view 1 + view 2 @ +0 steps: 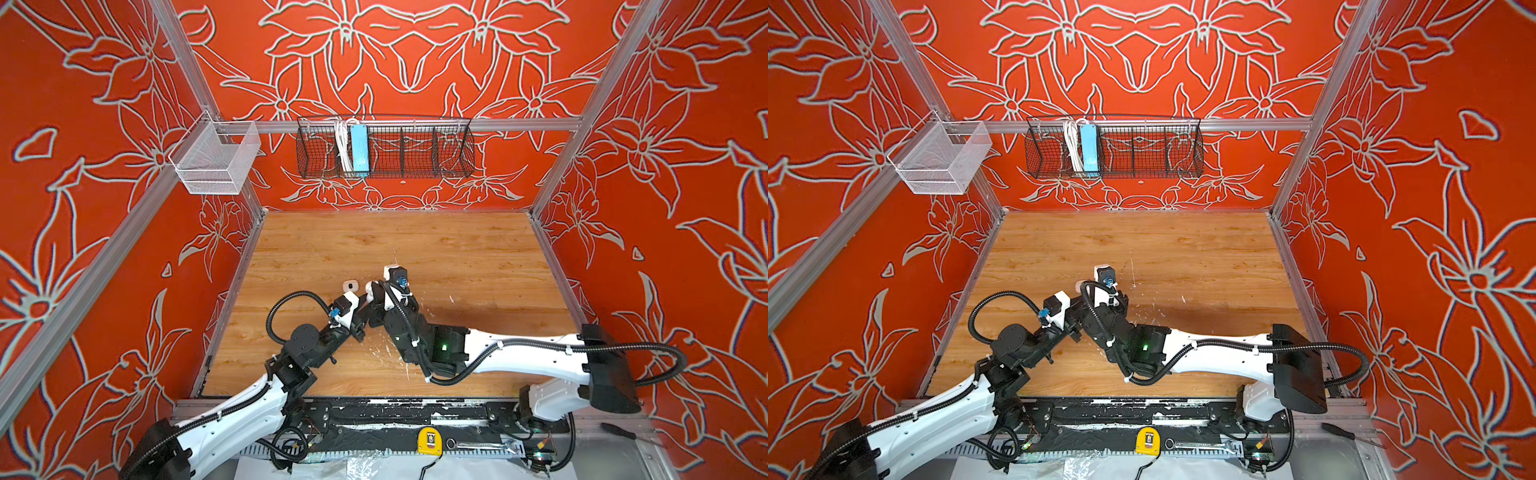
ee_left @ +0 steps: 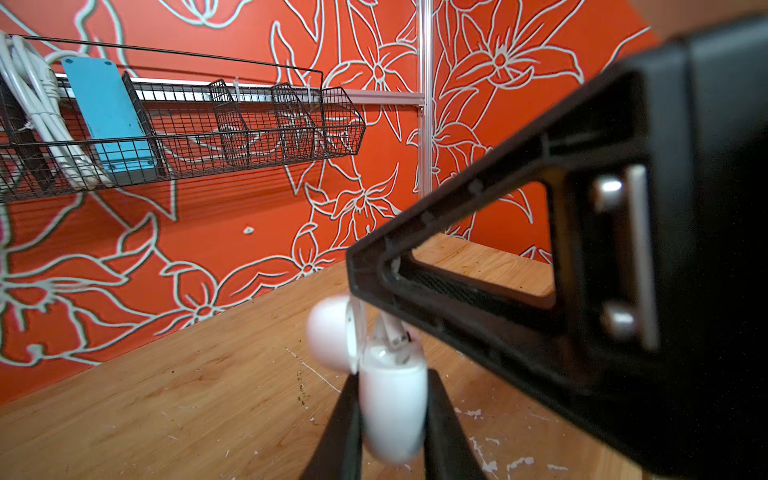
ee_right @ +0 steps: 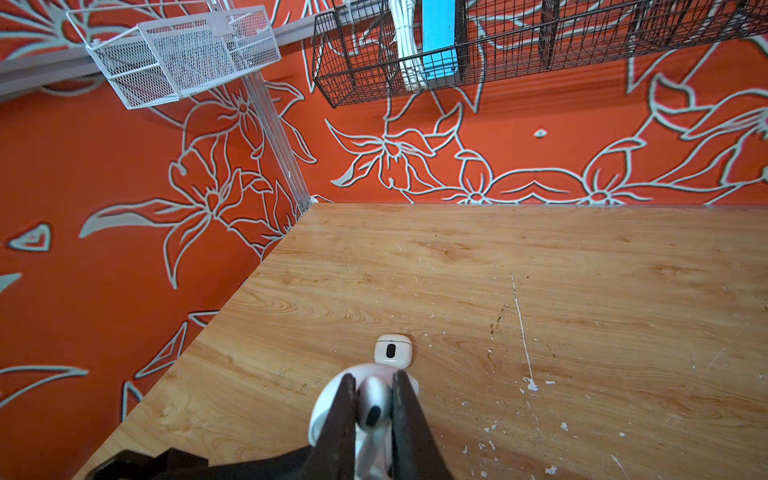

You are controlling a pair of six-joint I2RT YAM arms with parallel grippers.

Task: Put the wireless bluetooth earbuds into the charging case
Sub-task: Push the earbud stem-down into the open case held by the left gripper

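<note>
The charging case (image 2: 392, 407), a small white puck, is pinched between my left gripper's (image 2: 392, 386) two black fingers with its lid (image 2: 332, 336) swung open to one side. Just over its open mouth hangs a white earbud (image 3: 374, 405) with a dark tip. My right gripper (image 3: 374, 380) is shut on this earbud, and the stem (image 2: 392, 334) points down into the case. In the right wrist view the case (image 3: 326, 401) shows as a white round shape behind the fingers. In both top views the two grippers meet at mid-table, where a bit of white case (image 1: 368, 286) (image 1: 1080, 286) shows.
A white rounded-square box with a dark oval mark (image 3: 392, 352) (image 1: 350, 286) lies on the wooden table just beyond the grippers. White paint flecks (image 3: 530, 384) dot the wood. A black wire basket (image 1: 384, 147) and a white mesh basket (image 1: 216, 160) hang on the walls. A screwdriver (image 1: 619, 432) lies on the front ledge.
</note>
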